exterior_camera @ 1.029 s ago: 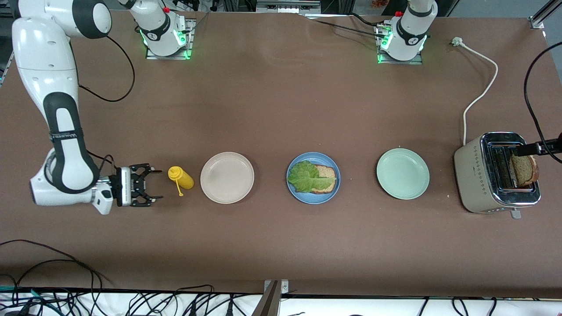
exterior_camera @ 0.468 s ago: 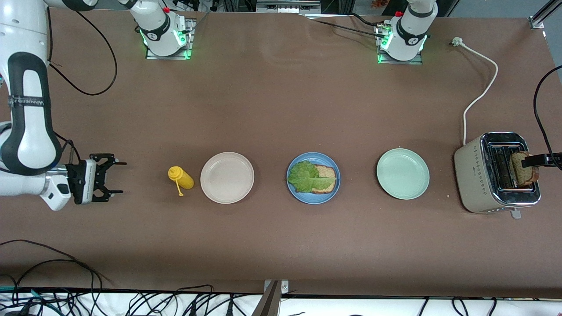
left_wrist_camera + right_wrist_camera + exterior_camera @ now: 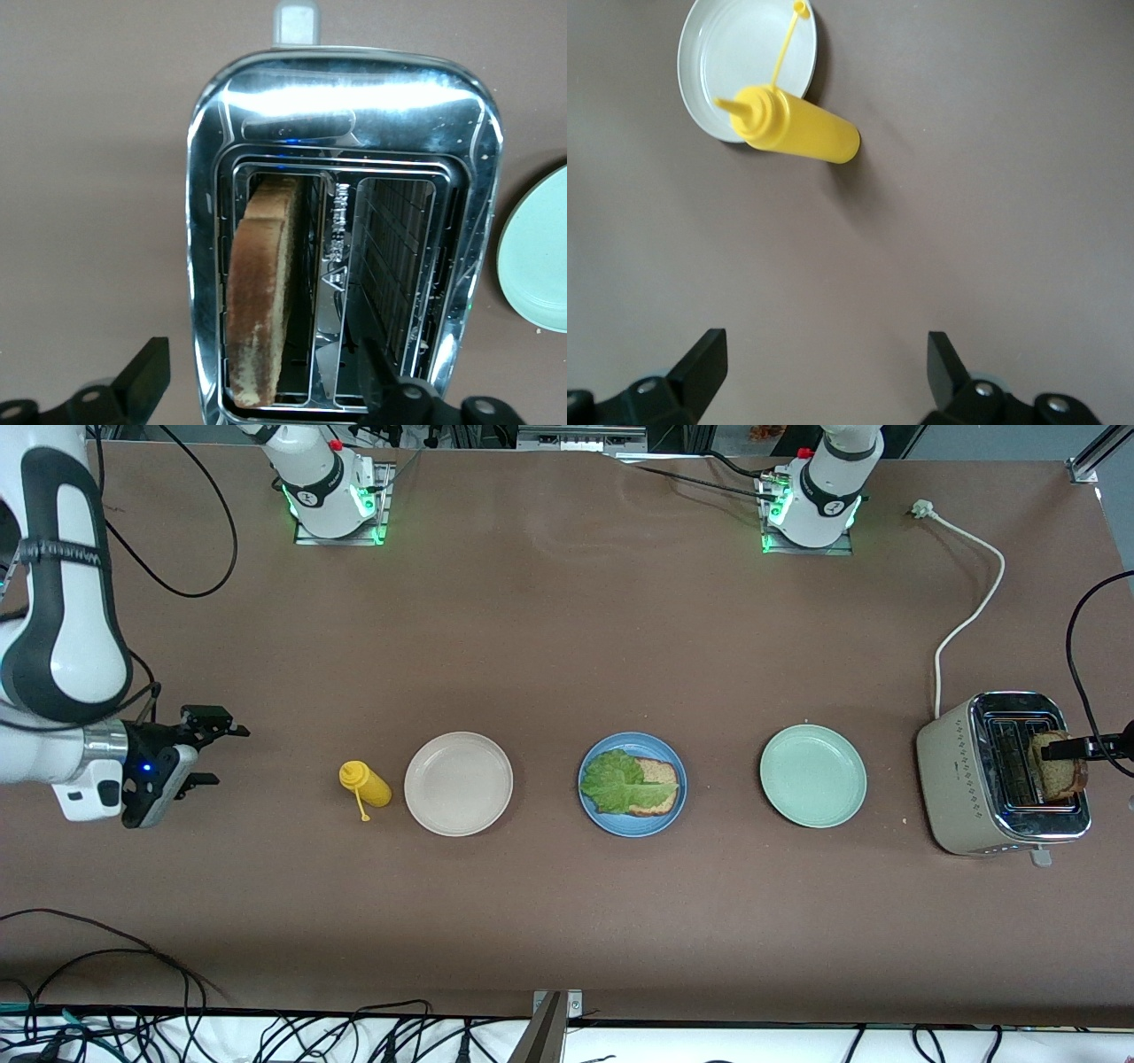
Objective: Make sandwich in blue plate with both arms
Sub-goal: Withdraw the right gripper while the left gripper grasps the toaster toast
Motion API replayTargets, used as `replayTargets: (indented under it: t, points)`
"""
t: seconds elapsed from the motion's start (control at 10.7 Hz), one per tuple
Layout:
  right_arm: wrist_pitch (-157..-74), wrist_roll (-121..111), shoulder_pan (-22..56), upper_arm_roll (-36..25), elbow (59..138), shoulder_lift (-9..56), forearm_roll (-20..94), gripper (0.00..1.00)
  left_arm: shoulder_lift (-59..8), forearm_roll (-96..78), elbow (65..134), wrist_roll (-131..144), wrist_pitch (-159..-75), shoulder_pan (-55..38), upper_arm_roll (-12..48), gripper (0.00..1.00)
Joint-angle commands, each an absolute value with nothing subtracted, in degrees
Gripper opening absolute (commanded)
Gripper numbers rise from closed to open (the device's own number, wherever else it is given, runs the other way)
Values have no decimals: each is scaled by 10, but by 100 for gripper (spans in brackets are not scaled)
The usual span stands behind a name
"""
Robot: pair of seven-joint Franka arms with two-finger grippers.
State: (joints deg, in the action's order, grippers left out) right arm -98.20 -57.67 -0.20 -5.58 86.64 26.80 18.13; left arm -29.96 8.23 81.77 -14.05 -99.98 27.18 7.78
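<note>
On the brown table I see the blue plate midway, holding bread and lettuce, so my left gripper straddles the second slice in the toaster — fingers spread, not gripping — while the right gripper draws back open from the yellow bottle.

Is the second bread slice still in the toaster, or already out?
In: the bread slice stands upright in one toaster slot; the other slot is empty.

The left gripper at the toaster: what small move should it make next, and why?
Probably close the left gripper on the bread slice. Its open fingers straddle the slice, which stands in the toaster, and the blue plate has only bread and lettuce.
</note>
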Motion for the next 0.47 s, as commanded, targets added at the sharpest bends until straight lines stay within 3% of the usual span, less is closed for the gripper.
replayTargets:
  t: [0.0,0.09,0.28,0.37]
  points:
    - [-991,-370,29,-57,932,182,151,100,-301,59,831,-151,-1007,282,82,37]
    - [-999,-266,43,-55,938,156,121,100,-302,59,831,-151,-1007,282,82,19]
    - [-1043,-205,54,-53,964,109,108,100,-302,62,828,-152,-1007,282,82,3]
    - [-1074,-205,57,-53,981,78,77,100,-301,64,825,-153,-1007,281,82,0]
